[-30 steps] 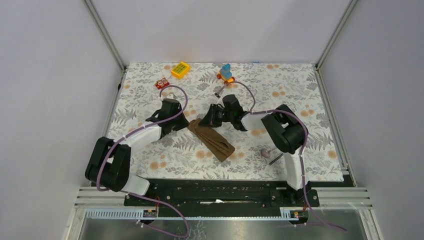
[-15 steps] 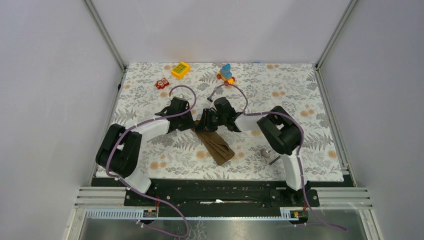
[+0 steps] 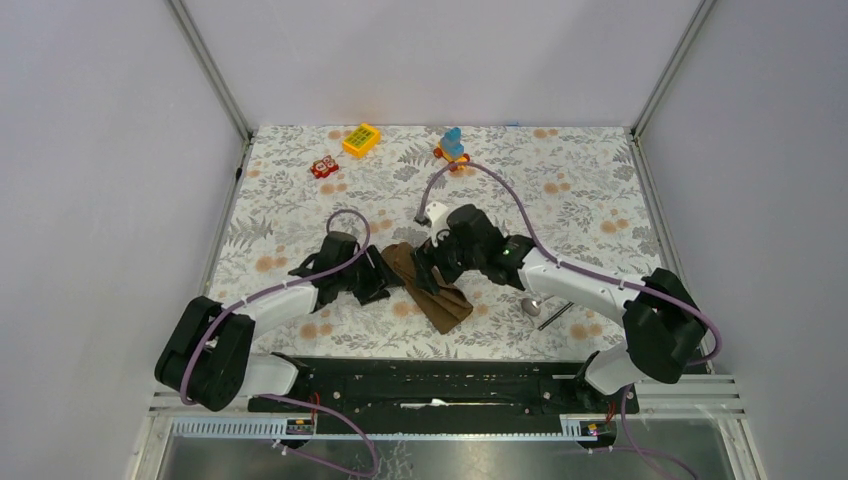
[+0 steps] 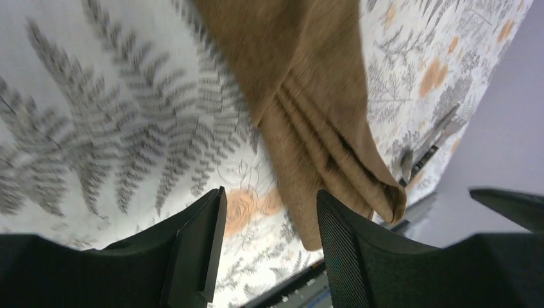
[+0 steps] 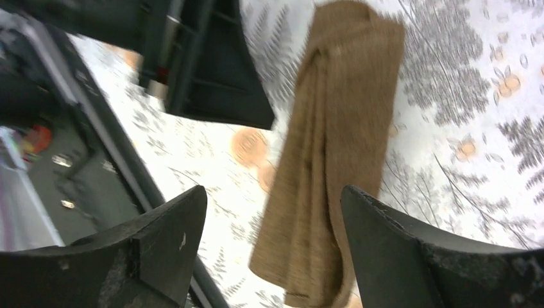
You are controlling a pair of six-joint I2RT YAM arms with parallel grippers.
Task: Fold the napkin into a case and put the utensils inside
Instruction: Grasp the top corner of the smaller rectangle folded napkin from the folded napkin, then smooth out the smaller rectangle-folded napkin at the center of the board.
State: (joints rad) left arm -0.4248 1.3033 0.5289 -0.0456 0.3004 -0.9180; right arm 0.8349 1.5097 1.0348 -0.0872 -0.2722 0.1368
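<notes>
The brown napkin lies folded into a narrow strip, the case, slanting across the floral tablecloth. My left gripper is open just left of its far end, with nothing between the fingers. In the left wrist view the napkin runs past the right finger. My right gripper hovers open over the strip's far half. In the right wrist view the napkin lies below, between the spread fingers and free of them. The silver spoon and dark stick lie to the strip's right.
A yellow block, a red toy and a blue-and-orange toy sit near the far edge. The black base rail runs along the near edge. The left gripper's black body is close beside the right gripper.
Both grippers have gone from nearly shut to open and let go of the napkin. Both have drawn toward the near edge; the right arm's elbow has swung out to the right.
</notes>
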